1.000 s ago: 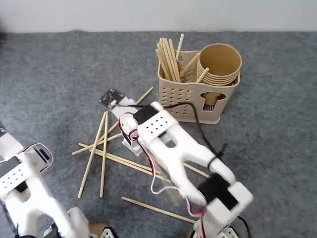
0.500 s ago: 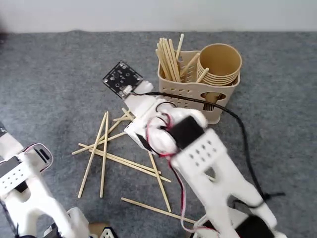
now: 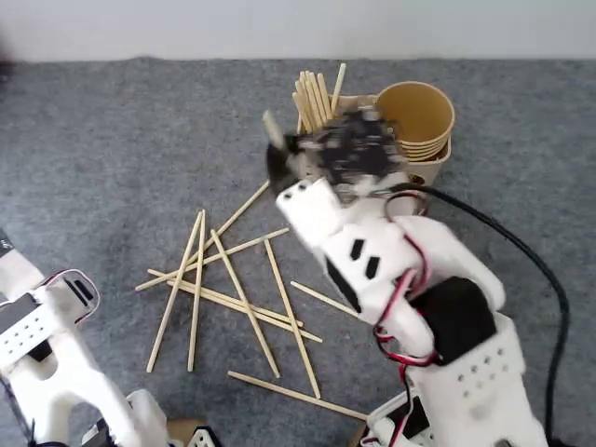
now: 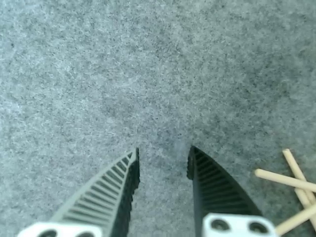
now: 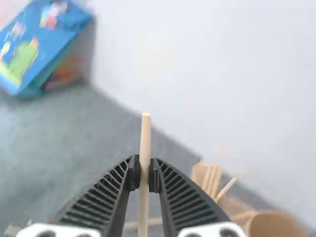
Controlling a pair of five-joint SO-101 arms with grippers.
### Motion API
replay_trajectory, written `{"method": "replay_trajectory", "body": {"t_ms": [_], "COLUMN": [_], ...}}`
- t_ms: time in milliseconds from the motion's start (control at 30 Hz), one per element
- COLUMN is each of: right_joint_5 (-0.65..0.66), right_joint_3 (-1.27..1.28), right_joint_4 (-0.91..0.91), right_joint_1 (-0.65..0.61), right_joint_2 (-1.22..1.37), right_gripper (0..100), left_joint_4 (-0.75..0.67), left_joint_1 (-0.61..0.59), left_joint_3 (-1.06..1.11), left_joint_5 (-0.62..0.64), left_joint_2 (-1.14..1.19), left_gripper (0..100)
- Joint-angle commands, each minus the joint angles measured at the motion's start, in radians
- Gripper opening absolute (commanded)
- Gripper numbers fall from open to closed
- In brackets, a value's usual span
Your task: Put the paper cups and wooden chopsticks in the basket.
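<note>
The right fingers (image 5: 170,190) pinch one chopstick (image 5: 145,133), held high beside the basket (image 3: 441,163) so it can drop in next to the stacked cups (image 3: 414,112). A second ago that arm was down among the loose chopsticks (image 3: 196,279) on the surface (image 3: 102,140). The left fingers (image 4: 121,195) sit slightly apart, empty.

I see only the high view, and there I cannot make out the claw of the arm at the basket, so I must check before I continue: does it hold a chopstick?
Observer: Yes. In the right wrist view the right claw is shut on one chopstick, which sticks out past the fingertips.
Operator: And the left claw, open or shut?
Observer: The left claw is open above bare carpet, holding nothing.
Operator: Any chopsticks near it?
Observer: A few loose chopstick ends lie on the carpet to one side, not between its fingers.
</note>
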Motion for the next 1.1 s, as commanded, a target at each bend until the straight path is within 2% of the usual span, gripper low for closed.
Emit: {"method": "replay_trajectory", "body": {"t_ms": [0, 233, 467, 667, 800, 900, 1067], "right_joint_5": [0.0, -0.002, -0.212, -0.227, -0.227, -0.226, -0.226], "right_joint_3": [-0.026, -0.026, -0.026, -0.025, -0.025, -0.026, -0.034], "right_joint_4": [-0.166, -0.406, -0.599, -0.684, -0.694, -0.633, -0.466], "right_joint_1": [0.056, 0.119, 0.248, 0.318, 0.34, 0.335, 0.291], "right_joint_2": [-0.024, 0.059, 0.194, 0.352, 0.453, 0.487, 0.456], "right_gripper": [0.8, 0.8, 0.8, 0.8, 0.8, 2.7, 21.0], "left_joint_4": [-0.02, -0.02, -0.02, -0.02, -0.02, -0.02, -0.02], "left_joint_1": [0.008, 0.008, 0.008, 0.008, 0.008, 0.008, 0.008], "left_joint_3": [-0.008, -0.008, -0.008, -0.008, -0.008, -0.008, -0.008], "left_joint_5": [-0.012, -0.012, -0.012, -0.012, -0.012, -0.012, -0.012], "left_joint_2": [-0.005, -0.005, -0.005, -0.005, -0.005, -0.005, -0.005], "left_gripper": [16, 16, 16, 16, 16, 16, 16]}}
